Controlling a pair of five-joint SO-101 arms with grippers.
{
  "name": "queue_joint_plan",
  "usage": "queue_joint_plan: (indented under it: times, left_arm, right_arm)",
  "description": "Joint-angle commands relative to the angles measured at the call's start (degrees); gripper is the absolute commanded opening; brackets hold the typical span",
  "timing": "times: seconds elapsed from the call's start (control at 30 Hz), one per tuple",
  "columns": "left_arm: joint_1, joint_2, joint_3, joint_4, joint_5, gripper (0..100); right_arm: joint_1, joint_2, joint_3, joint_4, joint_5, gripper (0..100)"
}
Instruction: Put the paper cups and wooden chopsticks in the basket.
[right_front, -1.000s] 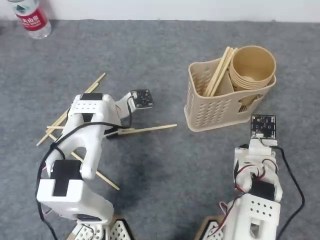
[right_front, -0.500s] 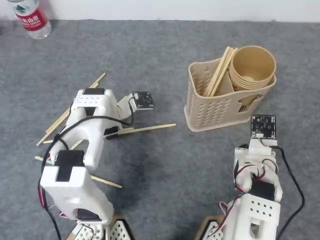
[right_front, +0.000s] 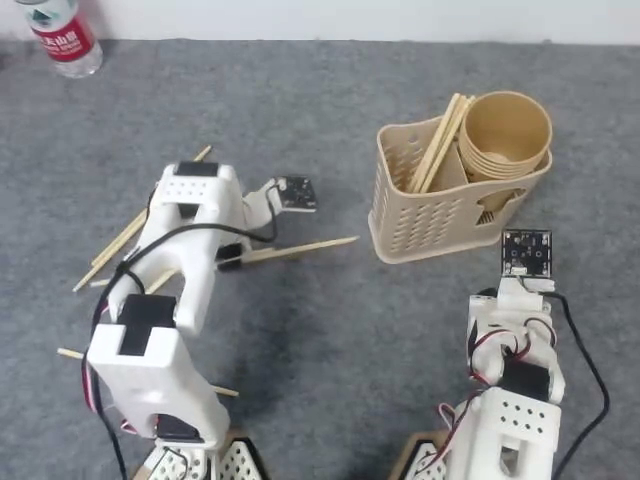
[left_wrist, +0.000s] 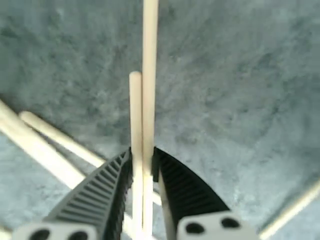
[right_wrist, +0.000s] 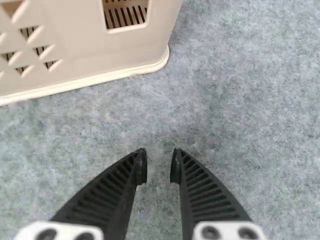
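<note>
Your left arm rises from the lower left of the high view, folds over left of centre and turns its wrist back toward the middle of the frame. The left claw (left_wrist: 142, 156) is clamped on a pair of pale wooden chopsticks (left_wrist: 149, 75) that lie side by side between the jaws and run straight out ahead of them. In the high view the pair (right_front: 305, 247) points right toward the beige slotted plastic basket (right_front: 430, 220), with its tip near the basket but apart from it. You cannot tell whether the pair is lifted off the grey felt-covered bench (right_front: 330, 100).

The basket, right of centre, holds a stack of tan paper cups (right_front: 505, 130) and a bundle of wooden sticks (right_front: 440, 140) leaning beside them. Several loose chopsticks (right_front: 110, 250) lie crossed on the bench at the left, partly under your left arm.

Your right arm stands folded at the lower right. The right claw (right_wrist: 157, 165) points down at bare bench just beside the basket's base, with its jaws slightly apart and nothing between them.
</note>
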Motion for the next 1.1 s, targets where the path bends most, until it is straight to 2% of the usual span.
queue_joint_plan:
  times: [0.0, 0.2, 0.5, 0.63, 0.77, 0.87, 0.93, 1.07]
  left_arm:
    - [3.08, -0.79, -16.04, 14.24, -0.44, 1]
    - [3.96, -0.79, -38.55, 25.41, 4.31, 1]
    - [4.22, -1.93, -63.60, 25.49, 23.65, 1]
    - [8.70, -3.52, -73.45, 24.00, 35.60, 1]
    - [14.42, -5.19, -84.35, 21.27, 58.11, 1]
    - [18.29, -4.66, -91.03, 19.60, 72.00, 1]
    - [22.42, -4.22, -93.14, 20.40, 76.13, 1]
    - [32.62, -4.57, -95.60, 26.11, 76.40, 1]
  right_arm:
    - [-0.48, -0.57, -0.35, -1.10, 0.62, 9.7]
    - [-0.48, -0.57, -0.35, -1.10, 0.62, 9.7]
    - [-0.48, -0.57, -0.35, -1.10, 0.62, 9.7]
    - [-0.48, -0.57, -0.35, -1.01, 0.62, 9.7]
    - [-0.48, -0.57, -0.35, -1.01, 0.62, 9.7]
    - [-0.48, -0.57, -0.35, -1.01, 0.62, 9.7]
    - [-0.48, -0.57, -0.35, -1.01, 0.62, 9.7]
    - [-0.48, -0.57, -0.35, -1.01, 0.62, 9.7]
